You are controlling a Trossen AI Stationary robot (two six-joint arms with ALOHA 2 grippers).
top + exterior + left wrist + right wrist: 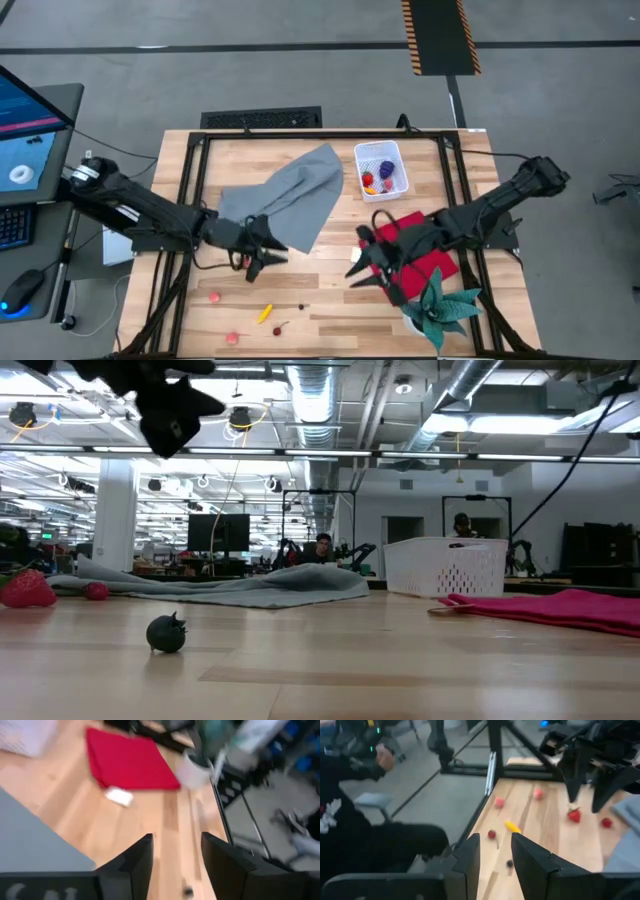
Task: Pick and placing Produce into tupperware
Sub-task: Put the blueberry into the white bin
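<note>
Wooden table (330, 300) fills the middle, and a grey cloth (295, 195) sprawls across its far left half. Right of it, the red cloth (425, 250) lies near the right edge, with a green plant (440, 308) at the near right corner. The white tub (381, 168) sits at the far side, between the cloths, and there's produce inside: a purple grape bunch (387, 167) and red pieces (368, 180). Left gripper (268, 255) hovers off the grey cloth's near edge, fingers apart, nothing between them. Right gripper (372, 272) hangs by the red cloth's left edge, fingers parted and empty. More produce is scattered near left: a pink berry (214, 297), a yellow piece (264, 313), a cherry (279, 327), another berry (232, 338). A small white cube (119, 796) lies beside the red cloth.
</note>
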